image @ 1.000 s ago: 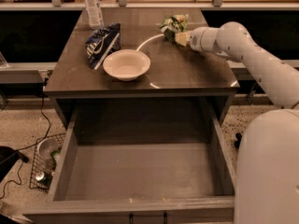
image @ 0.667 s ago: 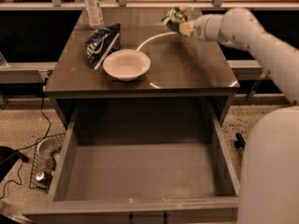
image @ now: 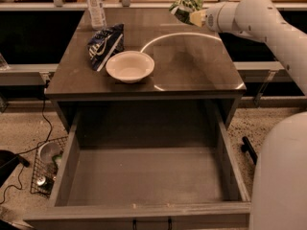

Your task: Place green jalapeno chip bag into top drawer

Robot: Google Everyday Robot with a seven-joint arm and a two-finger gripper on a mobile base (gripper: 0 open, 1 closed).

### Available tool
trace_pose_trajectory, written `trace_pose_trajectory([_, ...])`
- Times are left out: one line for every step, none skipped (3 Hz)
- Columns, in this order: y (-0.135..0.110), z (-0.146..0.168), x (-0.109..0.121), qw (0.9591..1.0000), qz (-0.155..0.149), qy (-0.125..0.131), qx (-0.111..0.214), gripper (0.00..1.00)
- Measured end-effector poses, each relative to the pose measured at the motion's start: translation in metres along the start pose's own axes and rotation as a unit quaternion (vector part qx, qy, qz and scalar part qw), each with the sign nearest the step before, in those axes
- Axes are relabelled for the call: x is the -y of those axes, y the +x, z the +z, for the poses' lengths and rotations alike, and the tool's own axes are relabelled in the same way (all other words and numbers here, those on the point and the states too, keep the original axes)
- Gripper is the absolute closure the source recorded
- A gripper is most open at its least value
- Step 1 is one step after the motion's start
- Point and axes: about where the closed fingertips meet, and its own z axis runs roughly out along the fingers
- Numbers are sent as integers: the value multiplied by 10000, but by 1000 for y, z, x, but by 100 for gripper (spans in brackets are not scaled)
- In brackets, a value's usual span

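The top drawer [image: 144, 176] stands pulled wide open beneath the table [image: 192, 66]. On the tabletop, a white bowl [image: 130, 66] sits just beside a dark blue chip bag [image: 103, 46]. Above the table's rear right corner, the gripper [image: 194, 16] clamps the green jalapeno chip bag [image: 183, 6], held clear of the surface.

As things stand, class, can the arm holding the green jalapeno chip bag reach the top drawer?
Probably yes: the tool, above the table's far edge, grips the green jalapeno chip bag, and the top drawer stands wide open, nothing across it.
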Motion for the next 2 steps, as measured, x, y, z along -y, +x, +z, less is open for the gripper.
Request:
trace_pose_trajectory([-10,-28,2,9998,-114,-170,-33,100])
trace_pose_trajectory([-31,-92,6,9986,-471,-173,152,100])
